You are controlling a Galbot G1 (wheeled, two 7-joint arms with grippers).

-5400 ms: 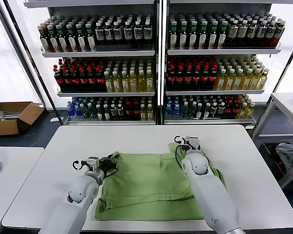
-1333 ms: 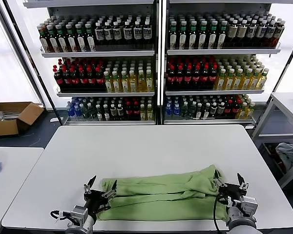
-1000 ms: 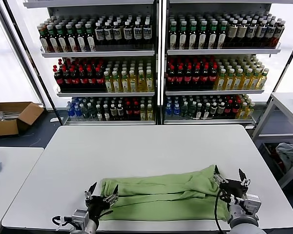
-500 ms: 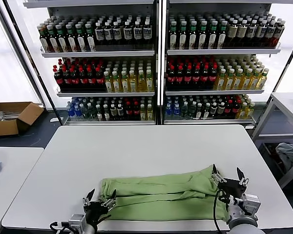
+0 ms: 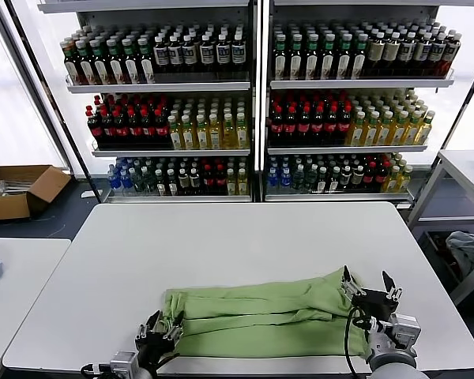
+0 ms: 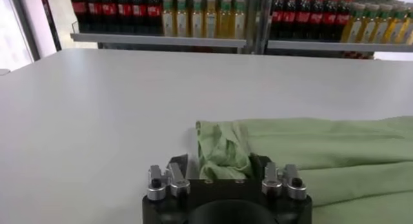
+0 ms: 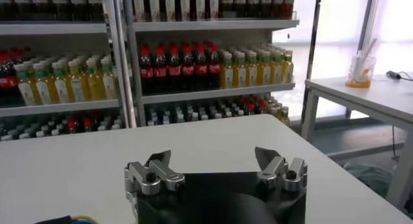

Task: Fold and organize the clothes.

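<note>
Near the front edge of the white table [image 5: 245,237] lies the light green shirt [image 5: 261,316], folded into a long band running left to right, its layers stacked in soft ridges. It looks like thin cotton: light, limp, no stiffness of its own, so any part lifted will droop and drag the rest, and loose layers may slide apart. It is not fragile or slippery. The sensible places to take hold are the two end corners of the band, pinching through all the layers at once so the fold stays together.

The left gripper [image 6: 224,170] sits at the near left end of the band. In the left wrist view a bunched corner of the shirt lies between its jaws, which stand partly closed around that bunch; whether they grip it firmly yet I cannot tell. The right gripper [image 5: 370,290] is at the near right end, just beside the shirt's far right corner, its jaws spread wide and holding nothing; the right wrist view shows only bare table and shelves between them.

As for containers, an open cardboard box [image 5: 20,189] stands on the floor at far left; its contents are too indistinct to name. Behind the table, shelves [image 5: 257,83] carry rows of bottles [image 5: 308,122].
</note>
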